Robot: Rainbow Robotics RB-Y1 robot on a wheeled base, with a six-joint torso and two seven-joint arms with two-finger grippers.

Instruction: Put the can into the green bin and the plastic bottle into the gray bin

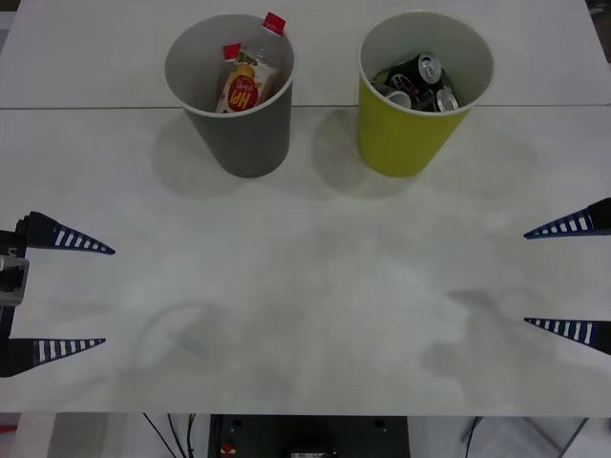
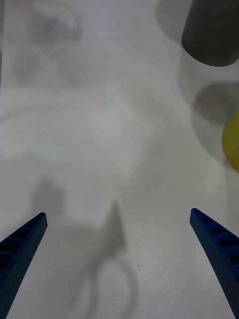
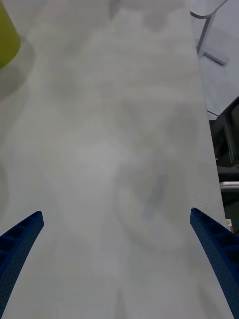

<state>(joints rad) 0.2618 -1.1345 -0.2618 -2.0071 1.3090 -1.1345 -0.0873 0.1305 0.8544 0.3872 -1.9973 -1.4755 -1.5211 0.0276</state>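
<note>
The gray bin (image 1: 243, 138) stands at the back left of the table. Inside it leans the plastic bottle (image 1: 240, 91), with its red cap and white-and-orange label, next to a second red-capped bottle (image 1: 268, 43). To its right stands the green bin (image 1: 401, 138), holding several dark cans (image 1: 430, 69). My left gripper (image 1: 108, 296) hovers open and holding nothing at the table's left edge, well short of the bins. At the right edge my right gripper (image 1: 525, 279) is open with nothing in it too. The right wrist view shows the gray bin (image 2: 209, 35) and the green bin's side (image 2: 231, 144) beyond the right gripper (image 2: 117, 213). A sliver of the green bin (image 3: 6, 35) shows past the left gripper (image 3: 116, 212).
The pale table (image 1: 305, 286) stretches bare between the grippers and the bins, with a seam (image 1: 95, 108) running across behind the bins. In the left wrist view the table's edge (image 3: 201, 99) drops off to the floor, with dark furniture (image 3: 229, 134) beyond it.
</note>
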